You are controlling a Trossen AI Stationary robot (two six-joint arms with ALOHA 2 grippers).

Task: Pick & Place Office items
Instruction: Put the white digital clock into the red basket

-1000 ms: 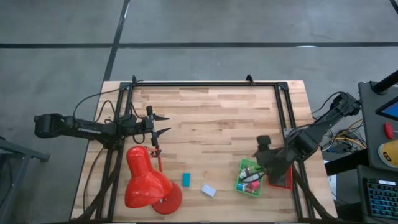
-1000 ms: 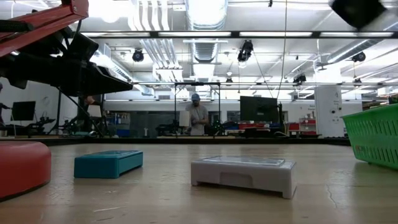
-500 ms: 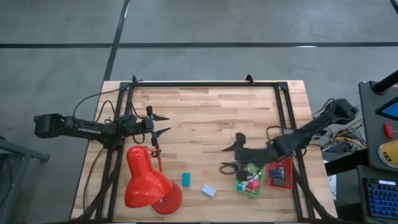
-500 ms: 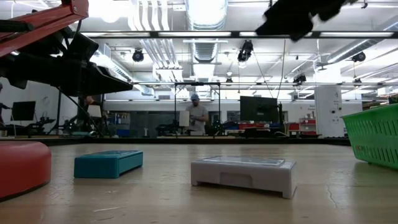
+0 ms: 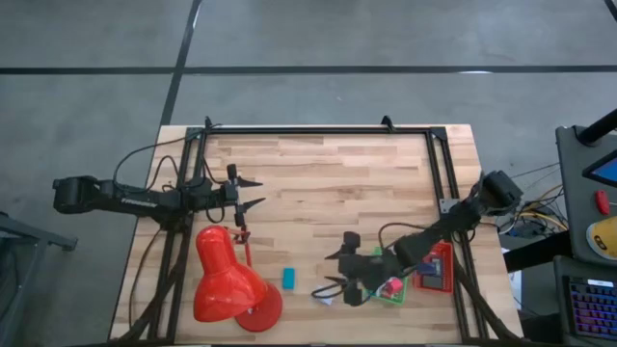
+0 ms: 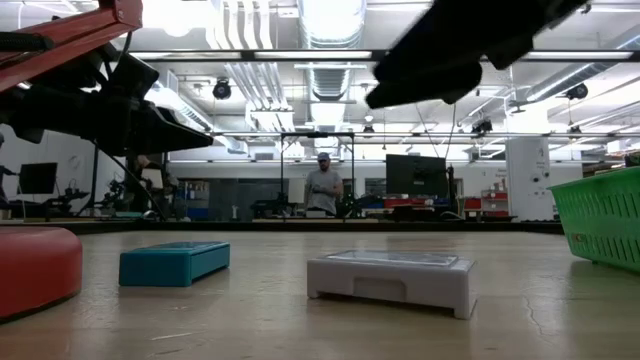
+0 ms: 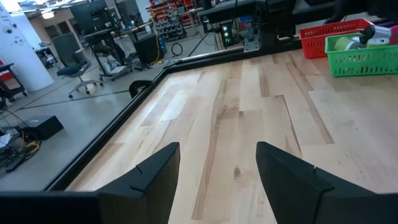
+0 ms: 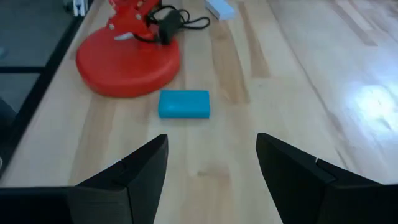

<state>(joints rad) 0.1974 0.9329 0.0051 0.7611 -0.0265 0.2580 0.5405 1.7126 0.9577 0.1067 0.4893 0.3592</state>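
Two office items lie flat on the bare table near the lamp. One is a teal block (image 5: 287, 278) (image 6: 174, 262) (image 8: 184, 104). The other is a white block (image 5: 321, 296) (image 6: 390, 281). More small pieces, pink and white among them, sit in the green tray (image 5: 393, 289). My right gripper (image 5: 333, 273) (image 8: 211, 174) is open and hovers above the table. It points toward the teal block, and one finger stands over the white block's edge in the high view. My left gripper (image 5: 253, 193) (image 7: 217, 180) is open and waits by the left rail.
The red desk lamp (image 5: 229, 281) stands at the near left, its round base (image 8: 129, 59) just beyond the teal block. A pale block (image 8: 219, 9) lies past the base. The red tray (image 5: 436, 268) sits right of the green one. Bare wood fills the table's middle and far part.
My right arm has swung from above the green tray toward the table's left and near edge. Its gripper now hangs over the white block, close to the teal one. In the low view it has come lower and moved further left. The blocks and my left arm have kept still.
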